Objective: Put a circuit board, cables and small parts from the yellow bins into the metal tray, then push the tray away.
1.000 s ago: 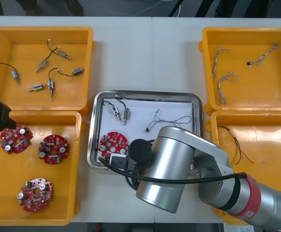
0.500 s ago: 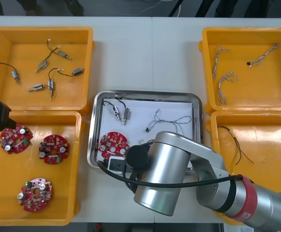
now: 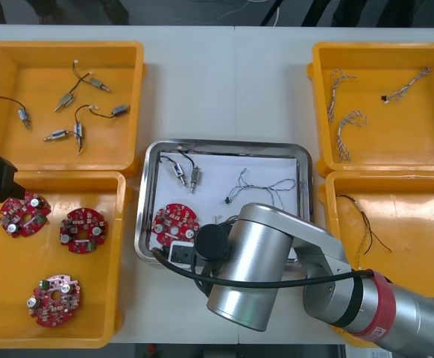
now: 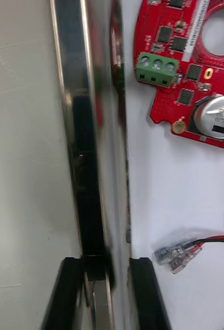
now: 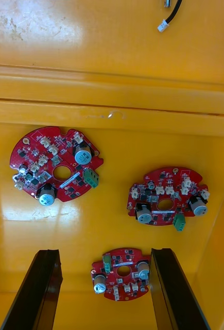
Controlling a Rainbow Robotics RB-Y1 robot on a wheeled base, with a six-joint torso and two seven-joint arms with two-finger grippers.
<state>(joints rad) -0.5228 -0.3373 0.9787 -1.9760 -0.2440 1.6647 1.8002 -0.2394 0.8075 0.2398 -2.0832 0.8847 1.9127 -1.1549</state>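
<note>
Front view, centre of frame: the metal tray (image 3: 224, 145) sits between the four yellow bins (image 3: 64, 51) and is white inside. In it:
- one red circuit board (image 3: 174, 222) at lower left
- two small metal parts (image 3: 186, 174) on black leads at upper left
- a thin twisted cable (image 3: 260, 185) right of middle

My right arm (image 3: 250, 276) lies across the lower centre and covers the tray's near edge.

Right wrist view: my right gripper (image 4: 105, 264) is clamped on the tray's rim, which runs up between my two fingers (image 4: 70, 294). One finger is outside, over the bare table (image 4: 24, 154); the other is inside, over the white lining. Just beyond the inner finger lies a cable end (image 4: 176, 253) with a metal tip and red and black leads running off it. Farther on lies the circuit board with its green terminal block, close to the tray wall.

Left wrist view: my left gripper (image 5: 105, 252) hangs released, fingers wide apart and holding nothing, above a bin floor. Three more circuit boards (image 5: 55, 164) lie flat below, apart from one another, and one lies in line between my fingertips. In the front view this gripper is the black block at the left edge, where the two left bins meet.

Other bins in the front view:
- upper left: more small parts on leads
- upper right: twisted cables
- lower right: a dark cable
</note>
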